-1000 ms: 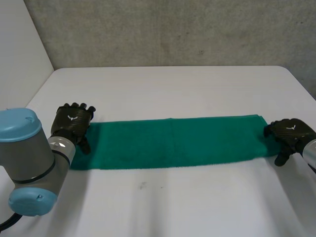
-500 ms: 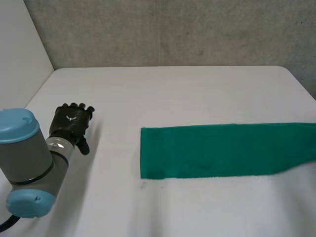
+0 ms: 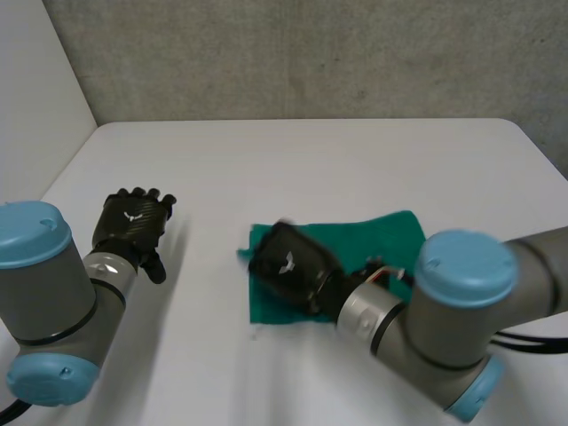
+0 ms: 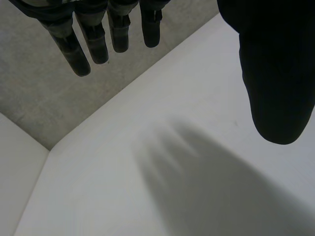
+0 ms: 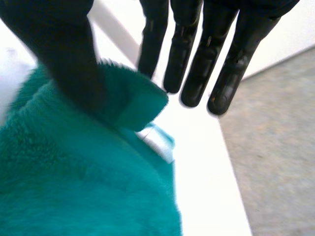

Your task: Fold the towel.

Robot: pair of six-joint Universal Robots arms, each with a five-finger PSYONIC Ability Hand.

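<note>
Towel: the green towel (image 3: 373,235) lies just right of the middle of the white table (image 3: 311,160), with the right arm (image 3: 461,311) reaching across its near side.

Right hand: the right hand (image 3: 286,264) sweeps over the towel's left end, palm down.

Right hand, close up: the thumb (image 5: 64,54) presses on a turned-up corner of the towel (image 5: 74,187). The fingers (image 5: 197,64) are straight and spread, standing just beyond that corner and well clear of the thumb. The corner is held under the thumb.

Left hand: the left hand (image 3: 131,224) hovers over bare table, well apart from the towel.

Left hand, close up: its fingers (image 4: 93,39) are straight, the thumb is held wide, and it holds nothing.
</note>
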